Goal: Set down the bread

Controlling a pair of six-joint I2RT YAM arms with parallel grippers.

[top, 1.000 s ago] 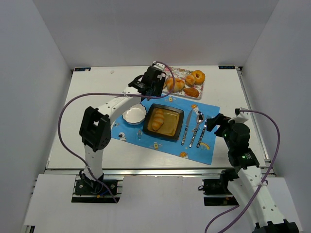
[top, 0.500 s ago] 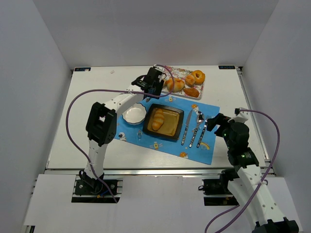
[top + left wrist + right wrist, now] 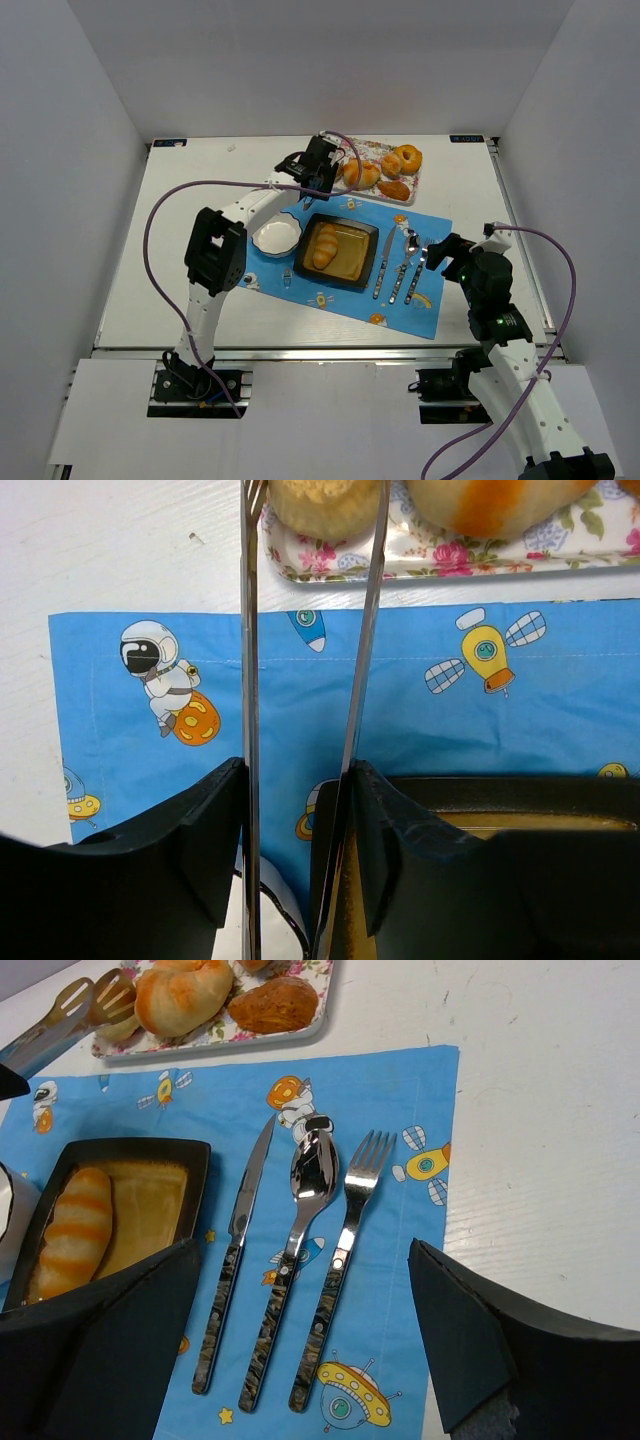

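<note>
Bread roll point(image 3: 322, 505) lies straight ahead of my left pincer point(image 3: 297, 810), btw the tips of the tongs point(image 3: 363, 630) that it pinches; right arm point(image 3: 490, 285) is well apart.

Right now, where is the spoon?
In the right wrist view, the spoon lies on the blue placemat, between the knife and the fork, right of the dark dish holding one bread roll.

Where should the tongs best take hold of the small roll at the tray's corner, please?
Across its rounded flanks, coming low from the placemat side: the roll sits at the tray edge nearest it, and the tongs straddle it there.
</note>
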